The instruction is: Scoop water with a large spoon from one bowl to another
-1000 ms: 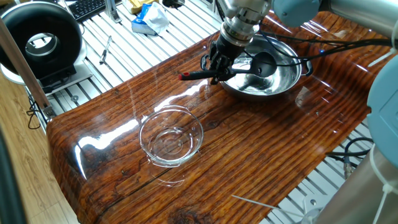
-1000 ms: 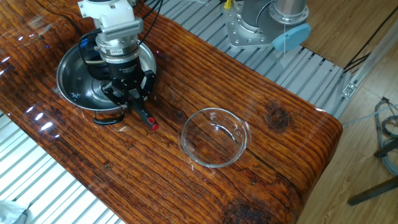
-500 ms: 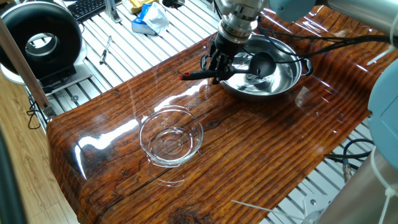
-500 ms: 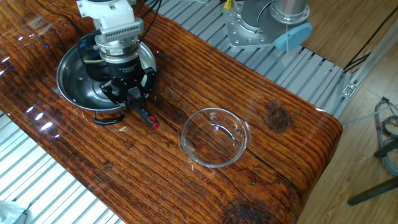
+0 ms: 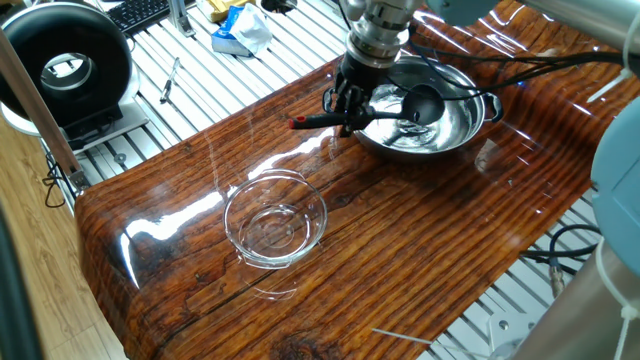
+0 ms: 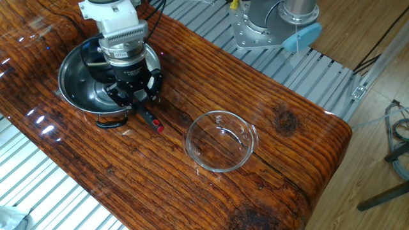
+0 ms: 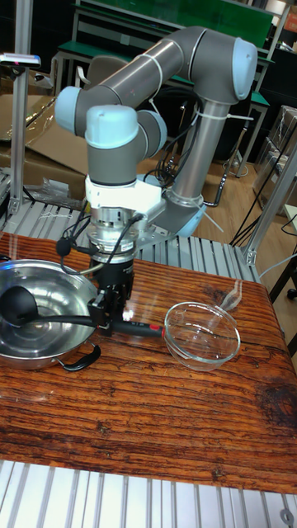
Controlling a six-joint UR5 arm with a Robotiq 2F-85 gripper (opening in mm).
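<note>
Fingers (image 7: 106,316) clamped on ladle (image 5: 405,107) handle well away from its red tip; cup sits inside steel bowl (image 5: 463,125), over the water. Glass bowl (image 5: 275,221) well apart on surface (image 5: 400,230). Risk: long handle tilts in grip, water spills en route.

We see a glossy, dark-grained wooden tabletop (image 5: 400,240) catching bright glare, laid over a ribbed aluminium bench (image 5: 240,80). Beyond the tabletop's far edge in one fixed view lie a black keyboard (image 5: 140,12) and a crumpled blue-and-white bag (image 5: 240,30), with a round black fan-like unit (image 5: 68,68) to the tabletop's left. In the other fixed view, pale wood flooring (image 6: 377,128) runs past the tabletop's right end. In the tall view, green shelving (image 7: 165,16) and flattened cardboard (image 7: 45,140) stand behind the tabletop.
</note>
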